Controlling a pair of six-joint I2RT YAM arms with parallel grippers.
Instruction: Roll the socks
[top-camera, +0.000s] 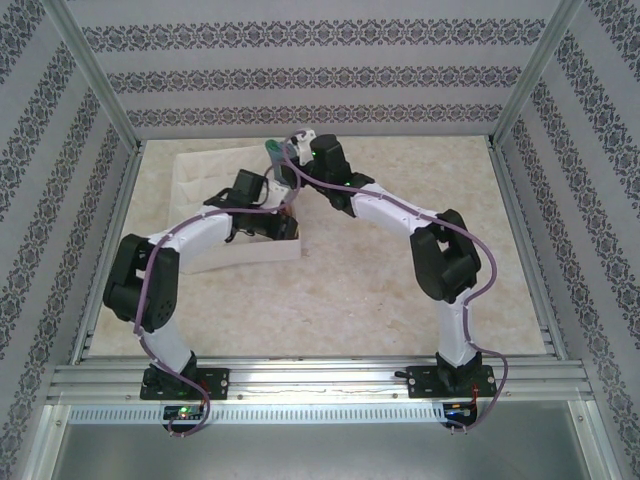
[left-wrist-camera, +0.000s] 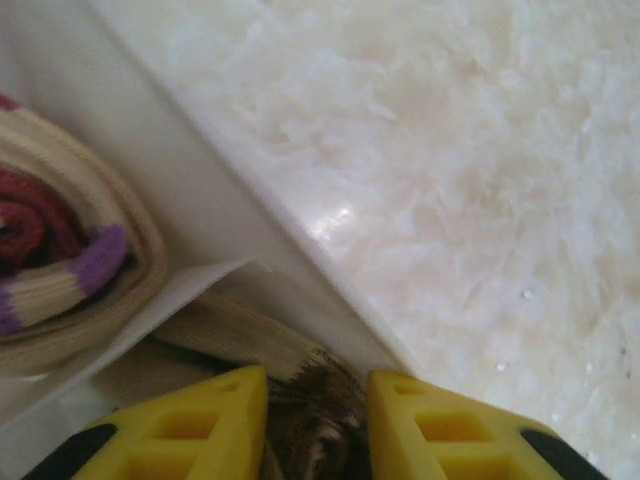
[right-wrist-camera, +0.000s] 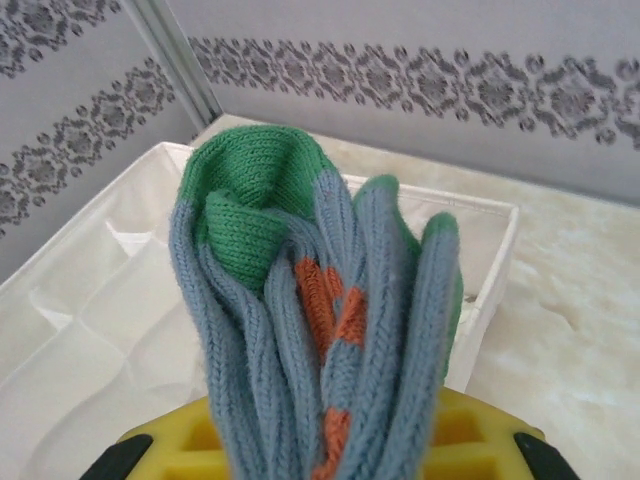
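Right hand (right-wrist-camera: 330, 440) pinches the bunched blue sock (right-wrist-camera: 300, 330) near the box (right-wrist-camera: 90, 290), at the desk's (top-camera: 400, 300) 11 o'clock. Left hand (left-wrist-camera: 318, 420) straddles the argyle sock (left-wrist-camera: 250, 340), grip uncertain. Best lowered squarely into a free compartment.

One camera sits above and behind my bases (top-camera: 185, 380), looking down over the whole table (top-camera: 400, 300). My left wrist camera hugs a corner of the white box (left-wrist-camera: 180, 170); my right looks across the same box toward the wall (right-wrist-camera: 450, 30)
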